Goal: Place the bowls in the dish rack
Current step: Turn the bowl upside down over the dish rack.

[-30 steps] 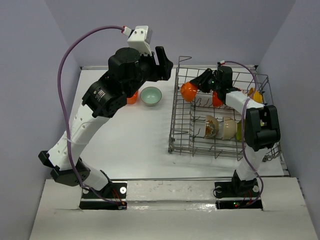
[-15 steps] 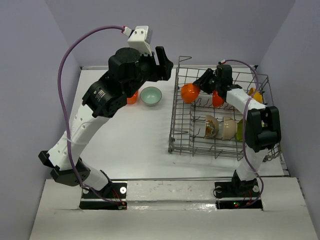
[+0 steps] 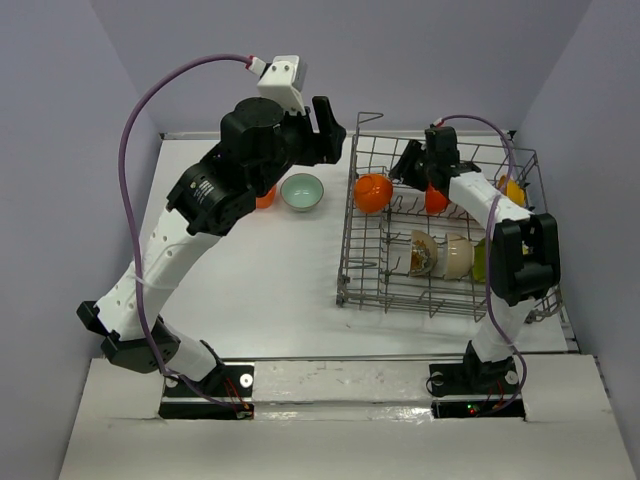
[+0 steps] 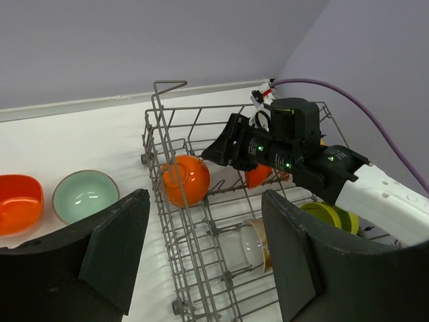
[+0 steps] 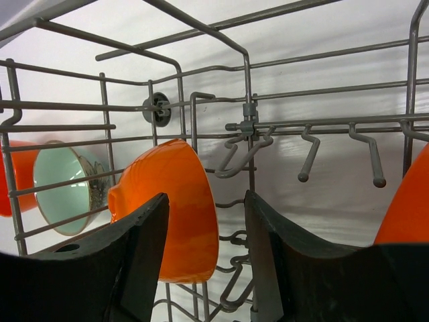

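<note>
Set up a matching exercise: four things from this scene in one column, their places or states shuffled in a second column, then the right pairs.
1. orange bowl
2. pale green bowl
3. cream bowl
4. right hand

A. on the table, outside the dish rack
B. open, holding nothing
C. near row of the dish rack
D. far left corner of the dish rack

Pairs: 1-D, 2-A, 3-C, 4-B
</note>
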Controlling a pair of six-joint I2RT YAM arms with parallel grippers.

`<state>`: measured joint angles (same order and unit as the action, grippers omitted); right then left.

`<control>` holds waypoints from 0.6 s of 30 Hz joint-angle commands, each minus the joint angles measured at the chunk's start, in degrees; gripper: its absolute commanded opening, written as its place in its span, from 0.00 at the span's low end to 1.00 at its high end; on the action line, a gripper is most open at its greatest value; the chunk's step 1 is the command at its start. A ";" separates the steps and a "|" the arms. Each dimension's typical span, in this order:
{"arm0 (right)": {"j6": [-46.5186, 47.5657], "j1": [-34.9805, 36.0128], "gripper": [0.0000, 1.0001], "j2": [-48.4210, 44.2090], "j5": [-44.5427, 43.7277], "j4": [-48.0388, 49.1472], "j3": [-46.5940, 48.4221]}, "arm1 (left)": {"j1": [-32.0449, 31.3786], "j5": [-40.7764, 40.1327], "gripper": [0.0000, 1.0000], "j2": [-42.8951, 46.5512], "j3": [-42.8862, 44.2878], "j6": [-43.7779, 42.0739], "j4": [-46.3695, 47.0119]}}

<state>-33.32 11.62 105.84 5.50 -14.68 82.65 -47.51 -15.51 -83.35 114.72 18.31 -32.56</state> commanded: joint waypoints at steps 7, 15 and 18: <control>3.44 0.69 0.55 -7.22 -2.95 -4.22 6.90 | 7.77 -3.04 0.79 6.52 -7.13 3.40 3.89; 4.58 0.69 0.59 -16.27 -2.51 -7.55 9.28 | 23.13 2.32 0.80 9.61 -18.73 8.32 10.48; 5.37 0.69 0.61 -21.28 -0.49 -11.41 10.33 | 28.58 6.01 0.79 7.08 -23.30 10.25 12.86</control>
<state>-29.76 12.05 89.89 3.62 -22.48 89.91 -23.88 -13.52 -75.09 94.83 24.80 -25.91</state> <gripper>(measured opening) 0.592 0.800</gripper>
